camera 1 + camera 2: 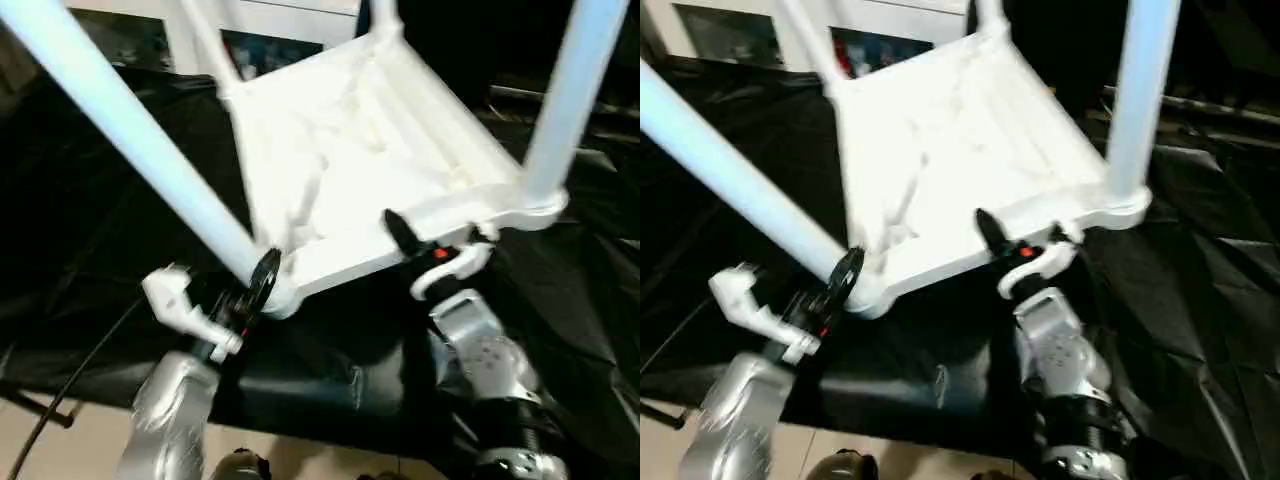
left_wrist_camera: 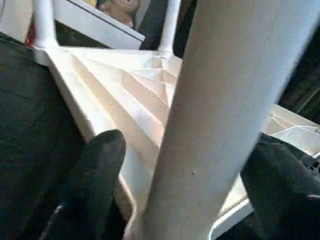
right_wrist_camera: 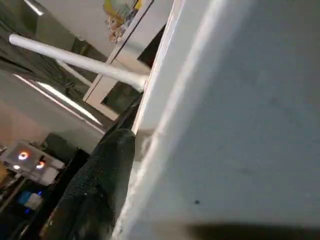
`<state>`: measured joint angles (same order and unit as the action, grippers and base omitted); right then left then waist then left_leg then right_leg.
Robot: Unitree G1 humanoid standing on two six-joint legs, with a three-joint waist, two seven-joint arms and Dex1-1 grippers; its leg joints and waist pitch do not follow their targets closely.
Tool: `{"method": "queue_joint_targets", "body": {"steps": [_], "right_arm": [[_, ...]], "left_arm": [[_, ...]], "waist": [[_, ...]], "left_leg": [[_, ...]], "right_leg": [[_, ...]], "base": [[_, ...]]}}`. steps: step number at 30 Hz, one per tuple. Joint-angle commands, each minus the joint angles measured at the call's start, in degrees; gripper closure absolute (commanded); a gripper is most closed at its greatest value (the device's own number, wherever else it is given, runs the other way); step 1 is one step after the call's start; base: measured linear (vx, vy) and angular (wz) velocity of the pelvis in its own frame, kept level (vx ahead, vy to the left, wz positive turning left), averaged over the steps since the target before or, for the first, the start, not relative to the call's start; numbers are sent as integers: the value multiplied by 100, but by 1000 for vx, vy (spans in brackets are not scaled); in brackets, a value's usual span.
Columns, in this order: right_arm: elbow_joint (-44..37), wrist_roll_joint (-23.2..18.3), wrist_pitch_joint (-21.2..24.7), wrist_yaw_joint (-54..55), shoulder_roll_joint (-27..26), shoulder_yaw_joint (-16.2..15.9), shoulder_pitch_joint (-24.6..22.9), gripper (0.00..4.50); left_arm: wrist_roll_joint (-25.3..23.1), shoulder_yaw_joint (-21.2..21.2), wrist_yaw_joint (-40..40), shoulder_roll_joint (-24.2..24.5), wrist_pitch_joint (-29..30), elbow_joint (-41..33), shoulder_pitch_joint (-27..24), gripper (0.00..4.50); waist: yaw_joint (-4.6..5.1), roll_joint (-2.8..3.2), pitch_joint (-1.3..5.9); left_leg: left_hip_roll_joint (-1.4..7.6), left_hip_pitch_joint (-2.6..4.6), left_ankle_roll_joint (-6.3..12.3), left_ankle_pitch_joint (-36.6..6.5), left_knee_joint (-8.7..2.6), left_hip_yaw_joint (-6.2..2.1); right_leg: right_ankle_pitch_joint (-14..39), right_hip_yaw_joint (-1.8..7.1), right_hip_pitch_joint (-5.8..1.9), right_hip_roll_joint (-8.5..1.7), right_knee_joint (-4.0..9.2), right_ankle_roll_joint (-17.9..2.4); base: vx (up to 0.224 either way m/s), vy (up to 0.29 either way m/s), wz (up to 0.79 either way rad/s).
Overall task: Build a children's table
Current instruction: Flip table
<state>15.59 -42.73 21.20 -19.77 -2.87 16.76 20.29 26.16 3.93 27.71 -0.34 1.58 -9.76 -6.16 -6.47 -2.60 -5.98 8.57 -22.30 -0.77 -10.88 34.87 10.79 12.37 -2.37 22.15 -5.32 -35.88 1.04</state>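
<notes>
The children's table is upside down and tilted, its ribbed white tabletop [image 1: 370, 150] raised above the black cloth. All of its white legs are fitted. The near-left leg [image 1: 130, 140] slants up to the left, the near-right leg [image 1: 570, 90] rises at the right, and two far legs [image 1: 205, 40] stand behind. My left gripper [image 1: 262, 285] is opening around the near-left leg just above its corner socket, and the leg [image 2: 225, 125] passes between the black fingers [image 2: 95, 175]. My right gripper [image 1: 420, 250] is shut on the tabletop's near rim, one black finger [image 3: 100, 185] lying against the edge.
Black cloth [image 1: 100, 250] covers the work surface under and around the table. A white glass-door cabinet [image 1: 260, 20] stands behind. A black cable [image 1: 70, 390] runs down past the surface's near-left edge toward the beige floor [image 1: 60, 450].
</notes>
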Motion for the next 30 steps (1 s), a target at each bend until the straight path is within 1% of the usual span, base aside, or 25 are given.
{"method": "queue_joint_targets", "body": {"steps": [1,2,3,4,5,6,8,12,14,15,16,17,18,19,20,21,22,23,24,25,26,27,28,29,30], "right_arm": [[-656,393,-513,94,440,351,-93,223],[-684,396,-514,100,448,354,-104,223],[-824,420,-517,139,497,341,-168,223],[-912,448,-513,160,527,328,-209,223],[-1026,474,-494,166,568,298,-266,223],[-1200,525,-452,173,637,246,-359,223],[-1349,580,-406,188,703,196,-449,223],[-1602,1065,-292,372,1017,-33,-682,223],[-1622,1239,-298,447,1109,-102,-719,223],[-1653,1412,-300,535,1215,-191,-757,223],[-1685,1727,-335,683,1372,-342,-779,223],[-1702,1837,-340,764,1427,-405,-776,223],[-1708,1874,-341,800,1438,-420,-771,223],[-1712,1931,-343,868,1455,-445,-752,223],[-1712,2073,-338,1056,1499,-521,-674,223],[-1703,2203,-327,1211,1539,-585,-598,223],[-1702,2262,-331,1279,1556,-615,-563,223],[-1699,2287,-312,1351,1548,-620,-508,223],[-1699,2289,-305,1367,1545,-621,-495,223],[-1710,2292,-261,1426,1536,-626,-453,226],[-1712,2292,-254,1434,1534,-627,-448,229],[-1750,2297,-231,1486,1554,-670,-440,232],[-1795,2331,-224,1545,1574,-719,-444,235],[-1815,2358,-221,1580,1584,-735,-447,235],[-1856,2406,-195,1683,1567,-731,-452,237]], "left_arm": [[143,73,131,184,184,-255,-252,50],[140,64,144,202,195,-266,-277,32],[127,30,186,272,230,-309,-395,30],[131,23,207,302,249,-330,-460,30],[116,12,220,340,264,-357,-523,30],[73,-10,239,395,269,-394,-605,17],[7,-63,292,480,280,-416,-669,2],[-329,-325,450,804,313,-574,-769,0],[-418,-377,455,875,307,-620,-759,0],[-495,-420,442,942,319,-688,-731,0],[-719,-492,400,1059,281,-784,-616,0],[-812,-540,392,1125,273,-844,-544,0],[-839,-557,390,1144,273,-864,-521,0],[-900,-596,384,1188,280,-915,-465,0],[-1145,-768,438,1340,268,-1057,-335,0],[-1357,-934,508,1474,269,-1182,-234,0],[-1451,-1010,520,1523,284,-1233,-193,0],[-1540,-1084,485,1518,304,-1287,-136,0],[-1555,-1100,479,1516,311,-1299,-123,0],[-1583,-1157,465,1521,387,-1349,-73,0],[-1586,-1165,464,1522,400,-1356,-66,0],[-1627,-1203,422,1515,410,-1368,-2,0],[-1685,-1239,351,1507,462,-1387,72,0],[-1732,-1254,308,1506,489,-1393,112,0],[-1808,-1291,255,1516,468,-1406,217,0]], "waist": [[32,68,450],[26,78,447],[29,61,442],[14,68,448],[16,68,450],[10,74,466],[11,69,470],[30,47,466],[46,52,459],[50,50,464],[55,27,465],[56,32,463],[61,26,472],[64,31,457],[68,24,461],[68,42,442],[84,37,447],[104,29,467],[95,32,482],[98,41,500],[100,48,503],[101,42,516],[105,32,529],[116,25,527],[115,12,539]], "left_leg": [[480,163,-123,-1048,-522,-151],[482,174,-166,-1125,-529,-149],[482,178,-212,-1230,-534,-134],[484,188,-254,-1282,-536,-120],[483,187,-265,-1269,-537,-118],[478,171,-276,-1246,-543,-124],[473,157,-266,-1211,-544,-127],[465,152,-235,-1192,-549,-123],[461,143,-246,-1258,-562,-125],[453,154,-260,-1322,-562,-123],[450,155,-279,-1394,-569,-127],[452,160,-295,-1440,-581,-135],[445,168,-308,-1525,-579,-139],[442,192,-353,-1731,-591,-136],[436,199,-386,-1823,-590,-142],[433,232,-493,-2132,-613,-168],[427,275,-586,-2396,-625,-184],[421,286,-649,-2501,-617,-193],[428,290,-657,-2511,-624,-200],[440,295,-679,-2499,-636,-206],[440,295,-690,-2515,-644,-210],[442,290,-694,-2519,-645,-205],[437,280,-665,-2434,-645,-203],[435,264,-653,-2390,-647,-195],[424,263,-587,-2278,-626,-178]], "right_leg": [[414,251,-194,-352,383,-1207],[518,250,-184,-347,396,-1162],[653,255,-168,-338,411,-1073],[762,261,-159,-338,430,-982],[766,264,-156,-334,429,-940],[822,262,-164,-330,432,-814],[830,262,-159,-329,437,-743],[931,263,-141,-319,455,-617],[1101,265,-133,-321,481,-568],[1219,269,-126,-323,492,-527],[1359,268,-123,-317,513,-446],[1448,266,-117,-314,525,-396],[1576,270,-114,-316,529,-328],[1886,276,-80,-323,570,-269],[2041,275,-81,-327,583,-246],[2478,272,-38,-329,637,-144],[2754,268,-9,-317,654,-68],[2752,267,-2,-313,643,-58],[2680,266,-4,-313,644,-64],[2382,259,-7,-295,618,-128],[2230,250,-14,-283,603,-172],[1922,245,-23,-272,580,-252],[1642,247,-42,-261,552,-302],[1530,250,-52,-253,545,-316],[1386,254,-60,-262,538,-345]], "base": [[0,0,0],[0,0,0],[0,0,0],[0,0,0],[0,0,0],[0,0,0],[0,0,0],[0,0,0],[0,0,0],[0,0,0],[0,0,0],[0,0,0],[0,0,0],[0,0,0],[0,0,0],[0,0,0],[0,0,0],[0,0,0],[0,0,0],[0,0,0],[0,0,0],[0,0,0],[0,0,0],[0,0,0],[0,0,0]]}}
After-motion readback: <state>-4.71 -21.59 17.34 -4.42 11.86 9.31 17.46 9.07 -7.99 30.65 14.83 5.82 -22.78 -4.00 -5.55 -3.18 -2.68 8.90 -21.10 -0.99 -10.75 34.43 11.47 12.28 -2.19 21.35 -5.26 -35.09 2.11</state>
